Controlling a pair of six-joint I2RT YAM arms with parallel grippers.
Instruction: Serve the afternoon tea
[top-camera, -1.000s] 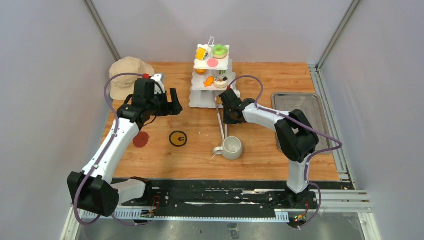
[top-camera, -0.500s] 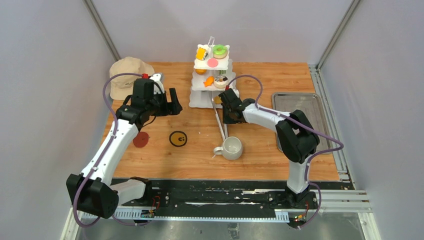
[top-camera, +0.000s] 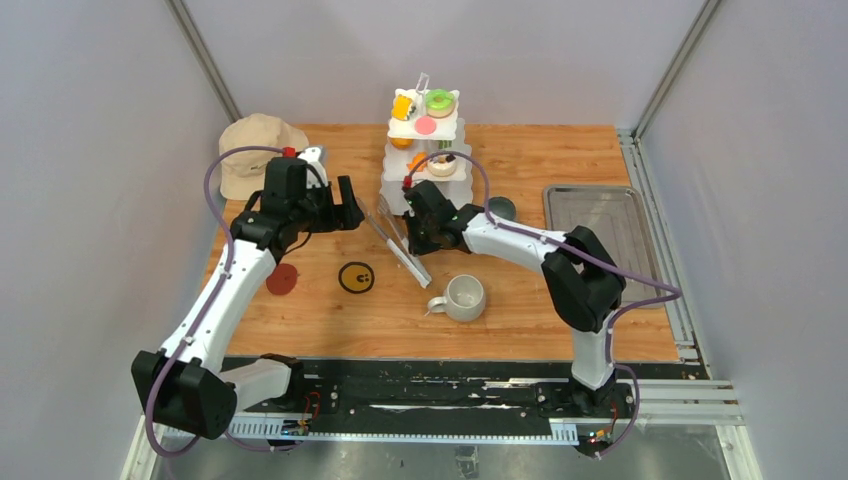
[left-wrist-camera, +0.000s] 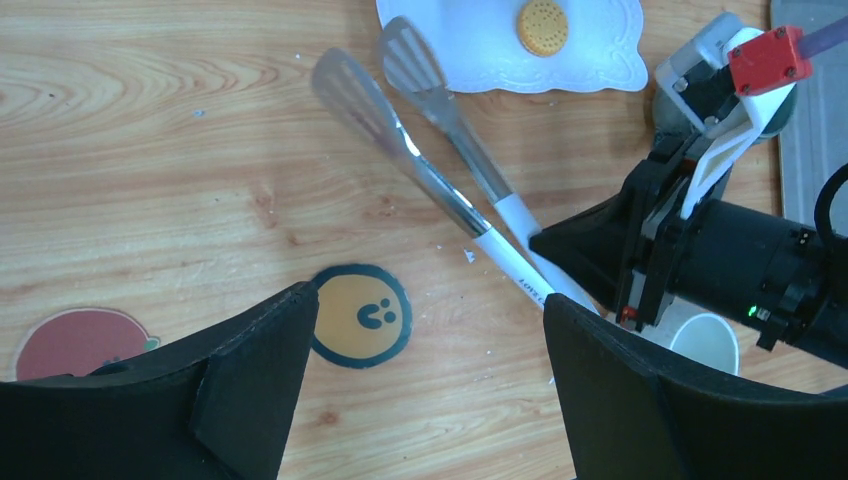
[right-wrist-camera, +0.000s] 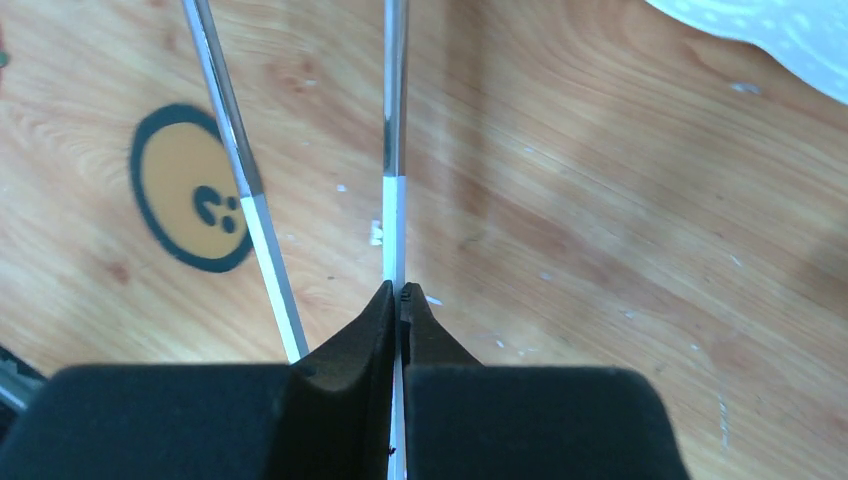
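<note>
- Gripping one white-handled leg of the metal serving tongs, the right gripper is pressing its jaws tight together on it, out over the middle of the wooden table.
- The tongs are pointing their two slotted heads, spread a little apart, toward the left front corner of the white three-tier stand; I cannot tell whether they are touching the wood.
- The stand is sitting at the back centre of the table, just behind the right gripper.
- Its top tier is carrying the green-pink donut, a yellow piece and a pink disc.
- Its bottom tier is showing a round yellow biscuit, while the middle tier's pieces are partly hiding behind the right arm's cable.
- A pale grey mug is standing upright toward the front of the table, handle to the left, just beside the handle end of the tongs.
- The left gripper is hovering left of the stand with its jaws wide apart, holding nothing.
- A yellow smiley sticker is lying on the wood beneath it, and a red sticker is lying further left.
- The beige bucket hat is resting at the back left corner.
- The steel tray is lying along the right edge.
</note>
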